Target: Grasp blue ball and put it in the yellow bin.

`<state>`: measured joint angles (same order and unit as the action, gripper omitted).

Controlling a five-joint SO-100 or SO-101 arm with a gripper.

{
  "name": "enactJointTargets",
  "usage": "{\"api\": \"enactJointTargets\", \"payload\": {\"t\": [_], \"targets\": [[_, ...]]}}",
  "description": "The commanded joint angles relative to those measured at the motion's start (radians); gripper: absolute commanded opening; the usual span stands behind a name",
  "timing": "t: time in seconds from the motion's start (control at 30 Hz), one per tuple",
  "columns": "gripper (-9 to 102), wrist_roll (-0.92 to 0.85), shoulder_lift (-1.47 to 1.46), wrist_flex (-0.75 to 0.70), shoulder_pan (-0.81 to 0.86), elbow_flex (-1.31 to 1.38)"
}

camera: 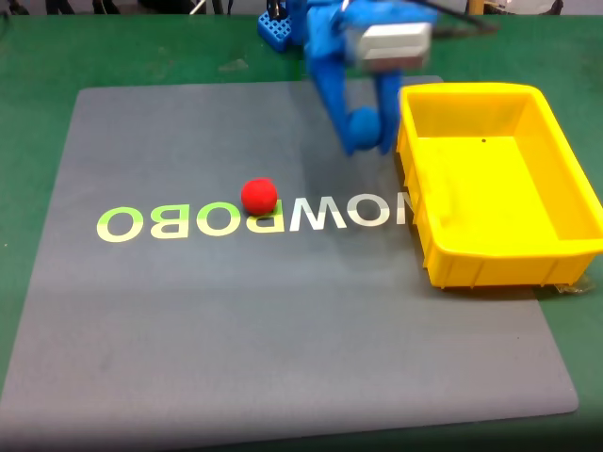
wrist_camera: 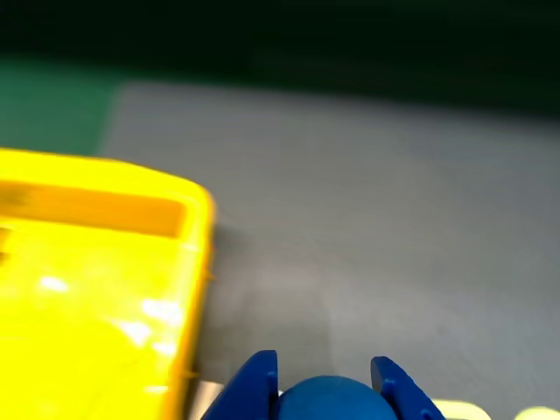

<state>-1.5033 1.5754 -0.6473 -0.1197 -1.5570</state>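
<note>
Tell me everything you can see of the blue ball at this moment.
The blue ball is a small, plain, matte blue sphere. In the wrist view it sits between the two blue fingers of the gripper, which close on it from either side. In the fixed view it shows at the gripper's tip, apparently lifted off the grey mat, just left of the yellow bin and not yet over it. Its lower part is cut off by the wrist view's edge.

Yellow bin (camera: pixel 499 202) wall beside fingers (camera: pixel 363 127); bin interior open.
</note>
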Motion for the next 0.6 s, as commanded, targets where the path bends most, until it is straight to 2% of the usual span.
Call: {"api": "enactJointTargets", "payload": {"t": [0.0,0.33,0.57], "targets": [[0,0.008,0.112,0.009,-0.078,0.064],[0,0.018,0.156,-0.003,-0.334,0.06],[0,0.008,0.121,-0.002,-0.382,0.06]]}}
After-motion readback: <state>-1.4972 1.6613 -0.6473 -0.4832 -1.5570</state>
